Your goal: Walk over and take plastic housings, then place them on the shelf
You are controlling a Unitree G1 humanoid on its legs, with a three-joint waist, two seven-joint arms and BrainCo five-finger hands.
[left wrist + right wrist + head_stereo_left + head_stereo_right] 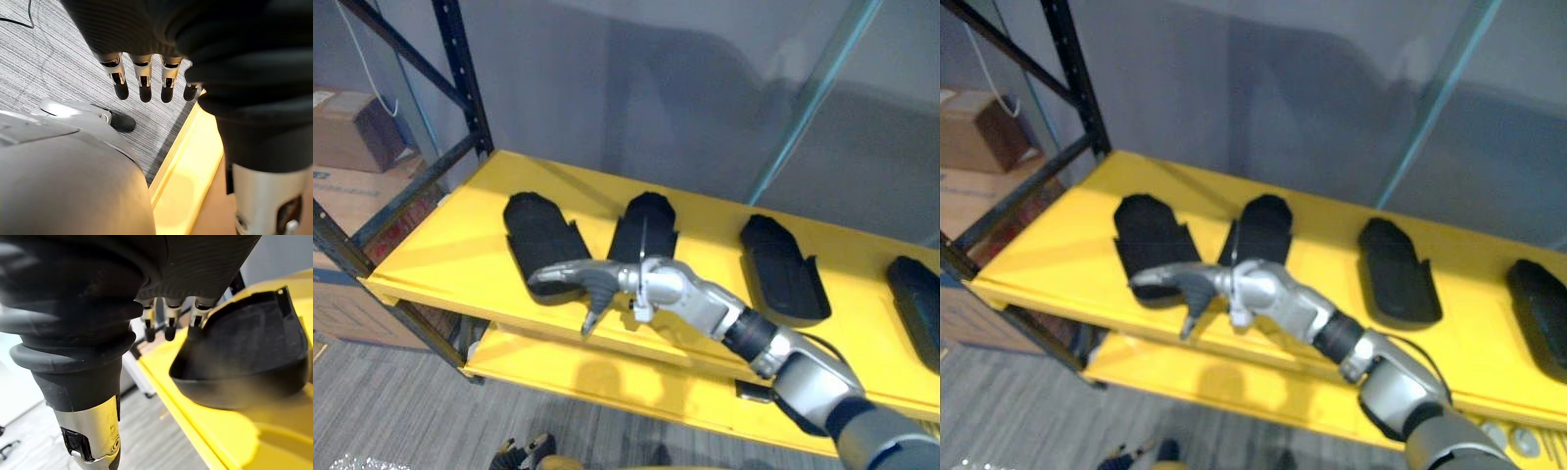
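Several black plastic housings lie in a row on the yellow shelf (440, 259): one at the left (540, 235), one beside it (644, 230), one further right (783, 266) and one at the right edge (915, 304). My right hand (597, 279) reaches in from the lower right and hovers at the shelf's front edge, between the near ends of the two left housings. It is open and holds nothing. In the right wrist view its straight fingers (168, 323) sit beside a housing (244, 347) resting on the shelf. My left hand (144, 81) hangs open over the floor by the shelf edge.
Dark rack uprights (460, 69) and a brace frame the shelf's left end. Cardboard boxes (352, 127) stand behind them. A lower yellow shelf (636, 382) juts out below. A teal post (813, 98) rises behind the shelf against a grey wall.
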